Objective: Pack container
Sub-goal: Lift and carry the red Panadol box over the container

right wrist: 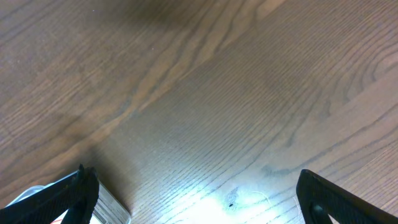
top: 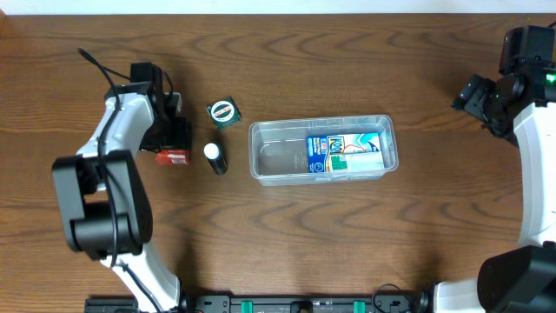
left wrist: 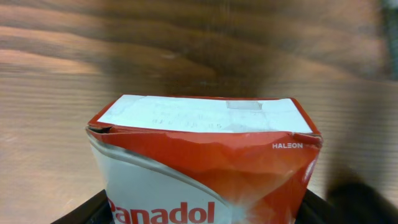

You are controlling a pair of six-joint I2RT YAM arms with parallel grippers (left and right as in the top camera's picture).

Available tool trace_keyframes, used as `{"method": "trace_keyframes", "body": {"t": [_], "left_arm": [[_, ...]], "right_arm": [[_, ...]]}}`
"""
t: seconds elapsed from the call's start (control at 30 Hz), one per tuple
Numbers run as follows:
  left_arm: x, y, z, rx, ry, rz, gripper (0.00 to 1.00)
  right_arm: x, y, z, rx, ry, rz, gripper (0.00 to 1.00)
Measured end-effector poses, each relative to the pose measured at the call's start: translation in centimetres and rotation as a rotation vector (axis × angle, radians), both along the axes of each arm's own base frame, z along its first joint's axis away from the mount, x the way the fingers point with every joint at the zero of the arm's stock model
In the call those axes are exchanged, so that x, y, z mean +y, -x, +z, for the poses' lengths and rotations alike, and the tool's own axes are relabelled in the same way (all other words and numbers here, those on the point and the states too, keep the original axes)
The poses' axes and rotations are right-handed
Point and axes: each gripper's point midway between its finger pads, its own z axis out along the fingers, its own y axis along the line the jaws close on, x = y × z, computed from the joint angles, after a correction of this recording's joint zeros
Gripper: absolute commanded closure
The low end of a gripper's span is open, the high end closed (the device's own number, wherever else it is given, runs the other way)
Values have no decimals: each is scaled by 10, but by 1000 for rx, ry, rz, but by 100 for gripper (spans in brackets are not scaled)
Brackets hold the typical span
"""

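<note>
So far, on the desk [top: 347, 243] the container [top: 278, 161] sits at the centre with one blue box [top: 347, 152] lying in its right half; we judge the packing begun, not finished. Our right tool [right wrist: 202, 196] hangs spread wide over bare desk, well apart. Our left tool [top: 172, 149] grips the Panadol box [left wrist: 205, 168], left of the container and not yet in. A bottle [top: 215, 158] and a green box [top: 223, 112] wait near the container's left end.

The container [top: 321, 121] sits mid-table [top: 347, 243], with a packet [top: 346, 153] lying in its right half. Just left of it lies a small bottle [top: 215, 158], and a square box [top: 223, 112] is farther back. Further left, the Panadol box [top: 172, 158] sits between the left gripper's [top: 172, 149] fingers.
</note>
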Motion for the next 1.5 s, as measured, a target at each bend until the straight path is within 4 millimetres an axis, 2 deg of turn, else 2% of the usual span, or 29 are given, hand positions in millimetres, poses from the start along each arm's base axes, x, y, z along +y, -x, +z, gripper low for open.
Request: {"method": "trace_keyframes", "body": {"t": [0.17, 0.33, 0.43, 0.6, 0.73, 1.0, 1.17, 1.3, 1.5], "left_arm": [[1, -8, 54, -146, -2, 69, 31], [-2, -6, 112, -295, 26, 151, 31], [-15, -3, 144, -379, 108, 171, 33], [-44, 2, 178, -448, 279, 183, 34], [-79, 4, 183, -435, 382, 127, 34], [-179, 4, 195, -462, 502, -111, 35], [-231, 10, 184, -447, 486, -177, 35], [-253, 15, 162, -414, 421, -177, 35], [-272, 19, 128, -374, 313, -170, 35]], "right_arm": [[0, 0, 0, 0, 0, 0, 1], [0, 0, 0, 0, 0, 0, 1], [0, 0, 0, 0, 0, 0, 1], [0, 0, 0, 0, 0, 0, 1], [0, 0, 0, 0, 0, 0, 1], [0, 0, 0, 0, 0, 0, 1], [0, 0, 0, 0, 0, 0, 1], [0, 0, 0, 0, 0, 0, 1], [0, 0, 0, 0, 0, 0, 1]]}}
